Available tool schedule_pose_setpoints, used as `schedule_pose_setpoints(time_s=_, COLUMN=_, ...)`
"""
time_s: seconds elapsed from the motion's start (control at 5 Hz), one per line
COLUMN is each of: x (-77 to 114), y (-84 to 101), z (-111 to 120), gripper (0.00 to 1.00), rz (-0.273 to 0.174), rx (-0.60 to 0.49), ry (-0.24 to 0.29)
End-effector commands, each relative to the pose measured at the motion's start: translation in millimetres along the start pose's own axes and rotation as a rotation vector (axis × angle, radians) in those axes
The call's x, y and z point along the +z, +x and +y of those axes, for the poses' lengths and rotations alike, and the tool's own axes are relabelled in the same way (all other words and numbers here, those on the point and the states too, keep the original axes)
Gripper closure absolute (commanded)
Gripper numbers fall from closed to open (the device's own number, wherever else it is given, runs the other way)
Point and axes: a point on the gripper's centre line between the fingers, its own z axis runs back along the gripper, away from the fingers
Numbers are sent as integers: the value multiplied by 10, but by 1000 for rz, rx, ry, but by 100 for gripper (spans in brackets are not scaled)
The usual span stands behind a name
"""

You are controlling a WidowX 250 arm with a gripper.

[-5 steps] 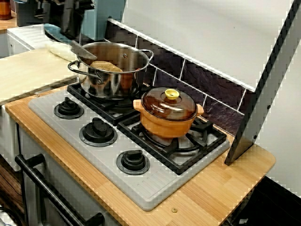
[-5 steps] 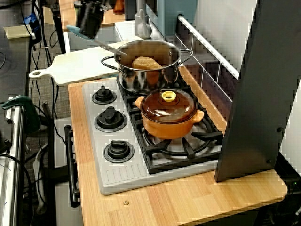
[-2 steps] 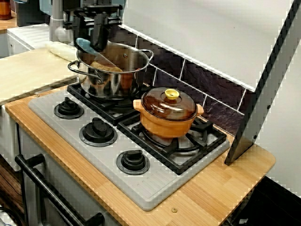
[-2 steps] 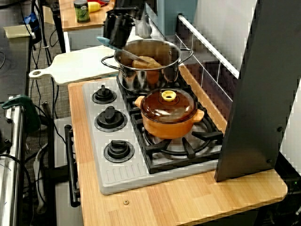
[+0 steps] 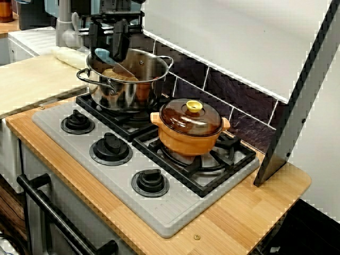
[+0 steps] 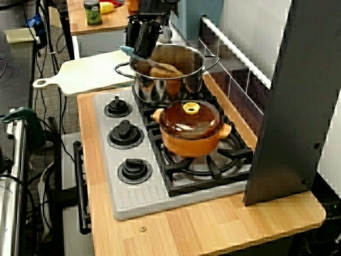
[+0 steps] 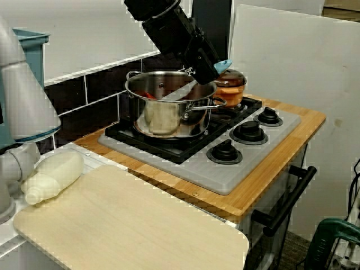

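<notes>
- Fingers of the gripper [image 5: 109,49], in the upper left of the view from the stove's front corner, are pinched narrow on the handle of a spatula [image 5: 103,54].
- The hold is on the handle's lower part, near the blade. The black fingers are probably above the rim of the steel pot [image 5: 130,90] while the blade slants down inside.
- The pot stands on the back grate, upper left of centre, with a tan lump [image 5: 121,75] inside where the blade's tip points. Whether blade and lump touch, I cannot tell.
- The spatula has a light-blue handle and a flat grey metal blade. It is tilted, with its handle end sticking out past the gripper in the view across the cutting board.
- An orange casserole [image 5: 188,139] with a brown glass lid sits on the neighbouring burner at mid-frame, just beside the pot.
- A pale cutting board [image 7: 129,225] fills the lower left of that view, with a white bottle [image 7: 53,174] lying at its edge.
</notes>
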Motion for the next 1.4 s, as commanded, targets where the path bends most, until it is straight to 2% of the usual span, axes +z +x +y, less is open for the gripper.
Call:
schedule_pose_setpoints(time_s=0.0, x=137, y=81, z=-125, gripper=100, rz=-66, rx=-12, ry=8)
schedule_pose_setpoints(time_s=0.2, x=124, y=168, z=-123, gripper=100, rz=-58, rx=-1, ry=11)
schedule_pose_setpoints(time_s=0.6, x=134, y=128, z=-109, gripper=100, rz=-67, rx=-11, ry=14)
schedule_pose_setpoints(time_s=0.8, x=143, y=95, z=-85, gripper=100, rz=-53, rx=-13, ry=10)
schedule_pose_setpoints(time_s=1.2, x=204, y=-190, z=-25, gripper=100, rz=-37, rx=-50, ry=-5)
